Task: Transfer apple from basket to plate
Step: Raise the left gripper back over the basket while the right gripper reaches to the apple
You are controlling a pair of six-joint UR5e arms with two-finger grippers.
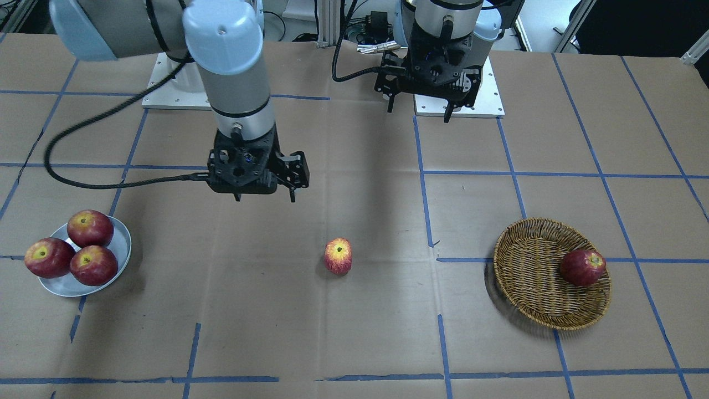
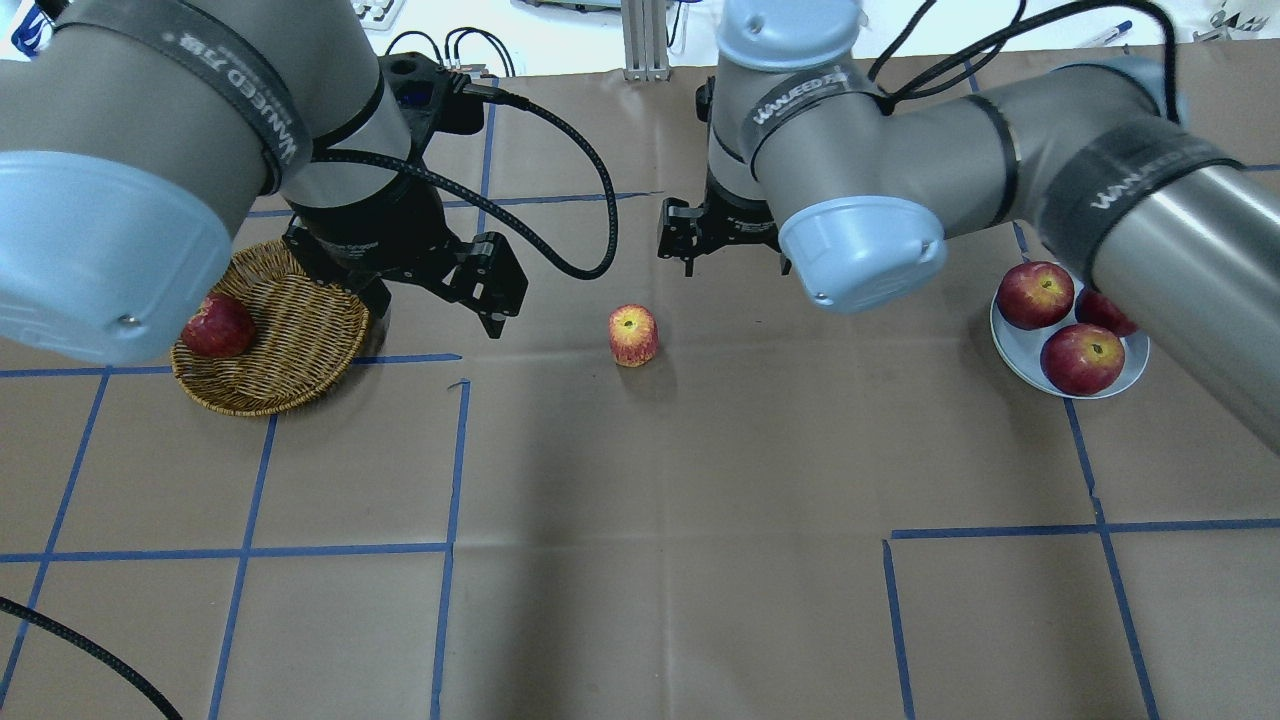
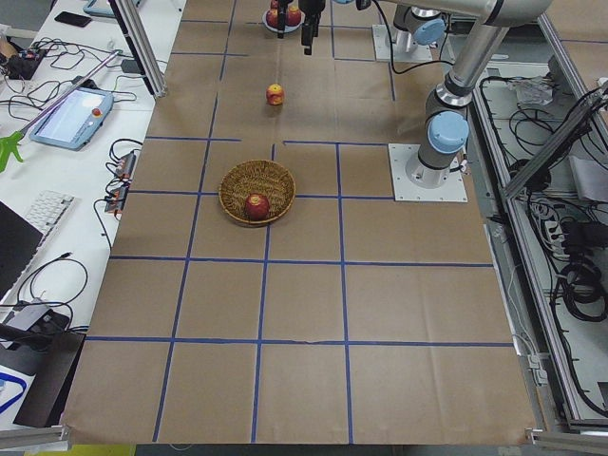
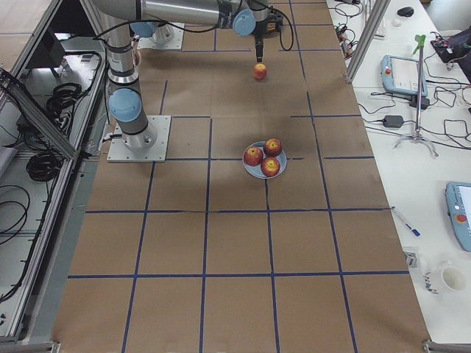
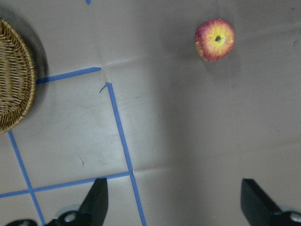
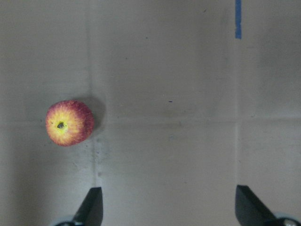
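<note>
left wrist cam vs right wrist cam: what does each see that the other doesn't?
Left wrist only: the edge of the basket at the left border, and crossing blue tape lines.
Right wrist only: one short blue tape strip at the top right, otherwise bare brown paper.
Both: the apple alone on the paper, yellow end up, ungripped. Each view has its own gripper open at the bottom edge: left gripper, right gripper.
</note>
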